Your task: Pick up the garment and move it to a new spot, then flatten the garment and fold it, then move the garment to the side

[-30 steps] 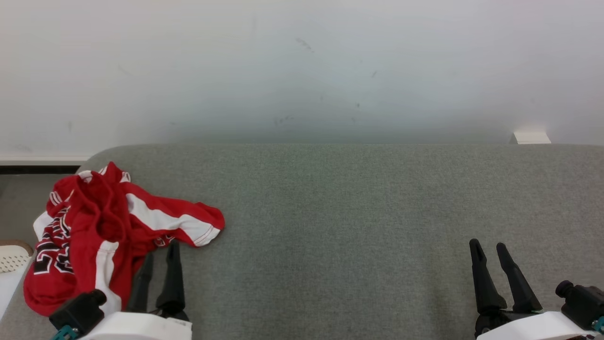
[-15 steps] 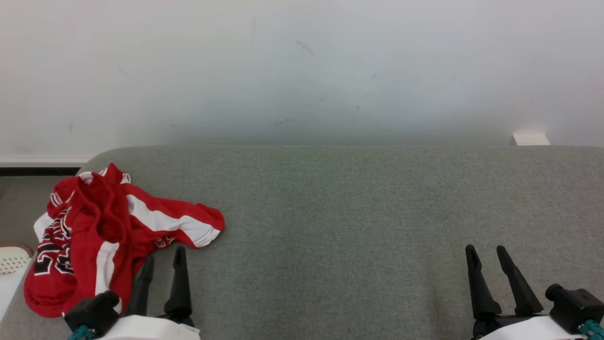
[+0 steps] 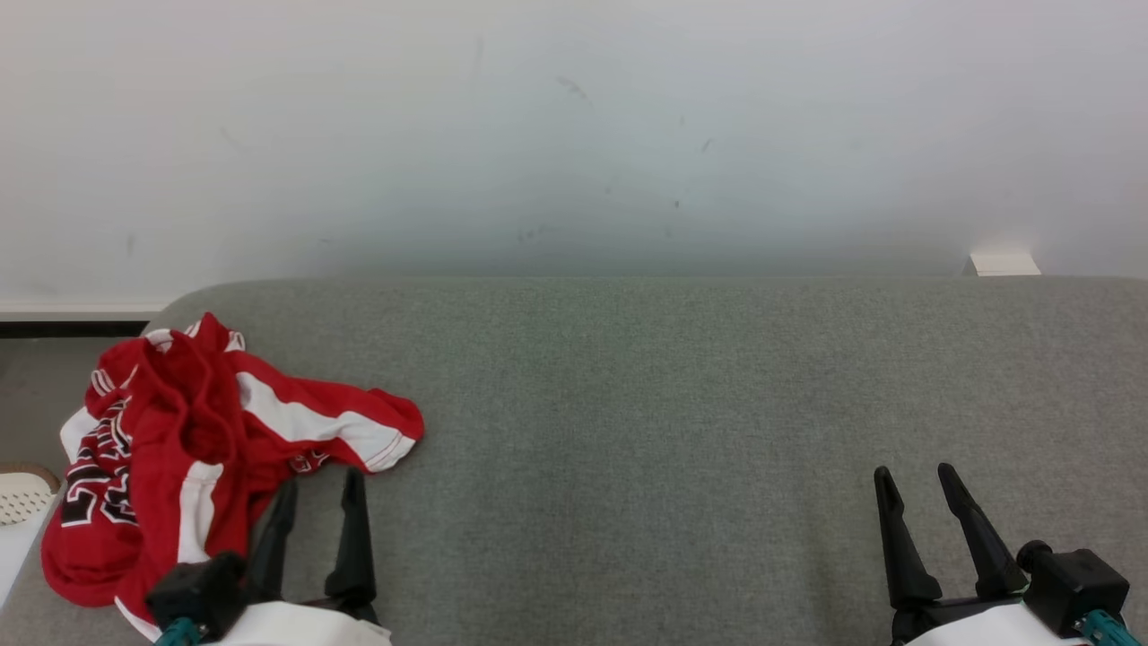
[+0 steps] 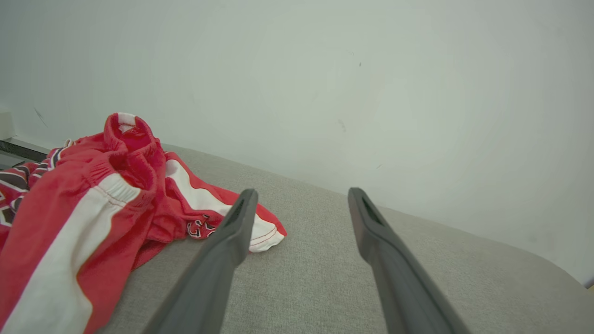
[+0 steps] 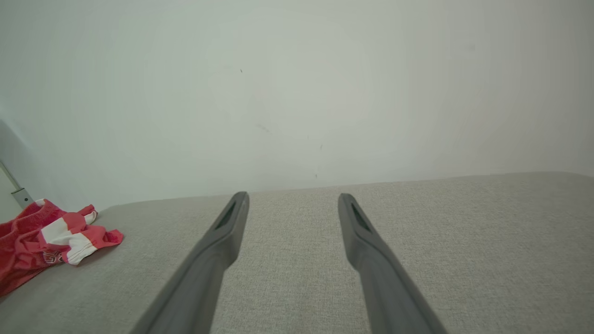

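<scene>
Nothing done yet, by my judgement. The red-and-white shorts [image 3: 206, 422] lie crumpled at the left end of the grey upholstered surface [image 3: 646, 404]: not lifted, flattened or folded. The whole task is left.

Left gripper [image 3: 321, 480]: just beside the heap's near edge, jaws wide, empty. Whether it touches the cloth is unclear.

Right gripper [image 3: 914, 470]: well apart, far right, jaws wide, empty.

Surface: grey woven fabric, far left corner rounded.

Room: white perforated object [image 3: 22, 498] off the left edge, scuffed white wall [image 3: 574, 135] behind, small white block [image 3: 1004, 264] at far right.
</scene>
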Available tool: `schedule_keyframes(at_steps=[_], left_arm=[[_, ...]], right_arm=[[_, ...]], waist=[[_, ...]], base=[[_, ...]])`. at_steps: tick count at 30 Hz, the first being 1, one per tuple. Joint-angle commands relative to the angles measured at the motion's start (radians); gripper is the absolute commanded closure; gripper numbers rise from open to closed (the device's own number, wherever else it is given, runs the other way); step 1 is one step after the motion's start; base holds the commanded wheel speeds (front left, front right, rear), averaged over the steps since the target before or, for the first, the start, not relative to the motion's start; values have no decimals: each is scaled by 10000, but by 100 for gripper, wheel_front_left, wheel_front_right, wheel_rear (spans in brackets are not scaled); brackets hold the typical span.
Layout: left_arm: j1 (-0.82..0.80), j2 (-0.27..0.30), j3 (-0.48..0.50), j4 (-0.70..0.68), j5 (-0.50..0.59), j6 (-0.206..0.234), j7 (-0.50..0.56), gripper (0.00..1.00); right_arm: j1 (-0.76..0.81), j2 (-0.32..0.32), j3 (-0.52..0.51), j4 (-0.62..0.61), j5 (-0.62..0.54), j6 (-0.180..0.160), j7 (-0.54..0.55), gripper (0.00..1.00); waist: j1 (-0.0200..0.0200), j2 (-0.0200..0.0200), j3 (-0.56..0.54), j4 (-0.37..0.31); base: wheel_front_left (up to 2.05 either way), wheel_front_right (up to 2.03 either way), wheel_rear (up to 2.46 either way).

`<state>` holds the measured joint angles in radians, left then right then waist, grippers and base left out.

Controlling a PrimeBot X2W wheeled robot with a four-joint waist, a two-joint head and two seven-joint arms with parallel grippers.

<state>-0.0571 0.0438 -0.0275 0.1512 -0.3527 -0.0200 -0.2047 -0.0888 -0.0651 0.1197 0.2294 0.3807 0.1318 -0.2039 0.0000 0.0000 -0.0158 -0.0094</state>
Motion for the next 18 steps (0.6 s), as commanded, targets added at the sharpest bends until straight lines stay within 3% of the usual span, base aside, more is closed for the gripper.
schedule_keyframes(at_steps=[1, 18], left_arm=[[34, 77, 1, -68, 310, 7, -98, 0], [94, 91, -155, 38, 1476, 15, -430, 0]], right_arm=[[-132, -11, -9, -8, -228, -16, -104, 0], [-94, 84, 126, -112, -1336, -19, -439, 0]], waist=[[0, 0, -17, -9], [0, 0, -78, -7]], base=[[0, 0, 0], [0, 0, 0]])
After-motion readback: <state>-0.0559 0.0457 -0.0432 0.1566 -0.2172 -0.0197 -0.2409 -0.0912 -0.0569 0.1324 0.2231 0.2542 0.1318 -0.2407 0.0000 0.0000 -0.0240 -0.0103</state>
